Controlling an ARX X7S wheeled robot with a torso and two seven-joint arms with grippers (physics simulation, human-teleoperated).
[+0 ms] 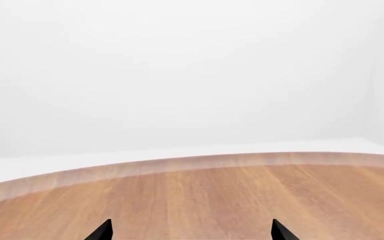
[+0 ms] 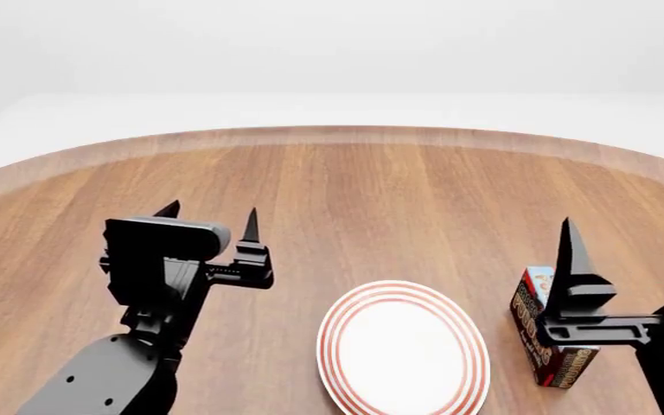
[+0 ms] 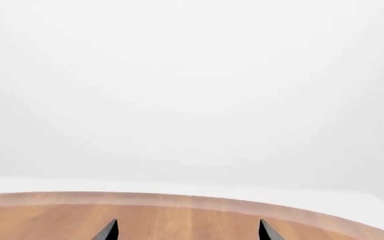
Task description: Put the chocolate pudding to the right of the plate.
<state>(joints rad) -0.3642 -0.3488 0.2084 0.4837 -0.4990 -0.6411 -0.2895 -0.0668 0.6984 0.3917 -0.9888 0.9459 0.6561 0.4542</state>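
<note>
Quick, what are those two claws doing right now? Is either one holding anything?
Left gripper: open, holding nothing.
Right gripper: open, holding nothing; the chocolate pudding sits on the table beside the plate.

Plate point(image 2: 403, 354) lying on desk point(image 2: 344, 199), near front edge of head view, about centre. Chocolate pudding point(image 2: 536, 324) lying on desk just right of plate, apart from rim. Right gripper point(image 2: 626, 251) hanging over pudding, fingers point(image 2: 571, 255) spread. Left gripper point(image 2: 208, 210) hovering left of plate, well apart, fingers also spread.
</note>
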